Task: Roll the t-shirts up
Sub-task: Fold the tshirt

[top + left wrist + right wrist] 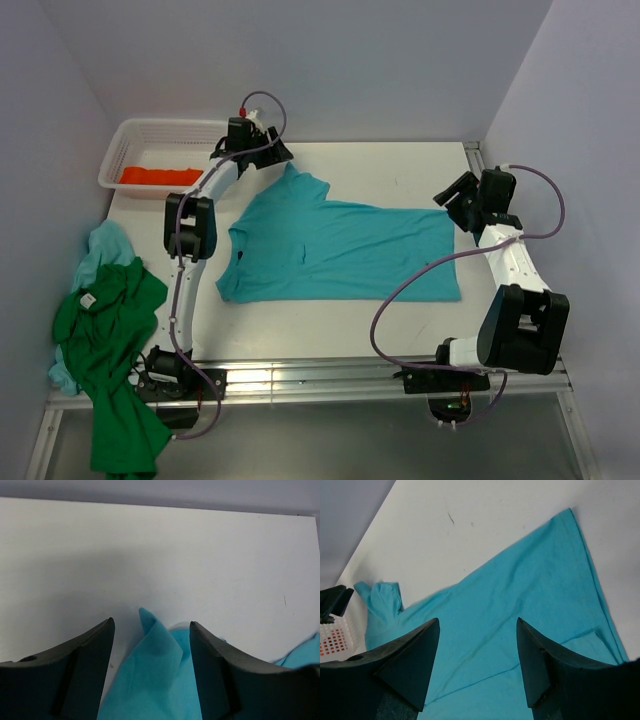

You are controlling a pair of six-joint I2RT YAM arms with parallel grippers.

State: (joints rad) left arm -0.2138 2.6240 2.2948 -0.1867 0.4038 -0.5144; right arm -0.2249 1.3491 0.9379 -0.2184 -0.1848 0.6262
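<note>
- My left gripper [151,622] stands with its jaws apart. I take it as open and not yet pinching.
- The raised tip of the short sleeve [159,647] of the spread turquoise cloth t-shirt [340,255] pokes up between those jaws. It sits closer to one finger than the other, and neither finger clearly presses it.
- I judge I am placed at this sleeve, toward the far left part of the white table [400,170], because it sticks out past the shirt's body and would need tucking in before a tidy roll.
- My right gripper [478,620] is also wide and holds nothing. It hangs above the hem end of the same shirt, by the table's right edge, with the cloth lying flat below it and apart from the fingers.
- That position probably keeps my right arm ready at the far-right corner of the hem, clear of the left arm's work.
- The shirt itself lies flat across the middle of the table, its collar toward the left edge and its hem toward the right.
- The bright green cloth t-shirt [110,330] is heaped at the left edge and drapes over the near-left corner, lying on a second turquoise t-shirt [100,250].
- The orange-red t-shirt [155,176] sits inside the white plastic mesh basket [170,123] at the far-left corner, just beside my left gripper.
</note>
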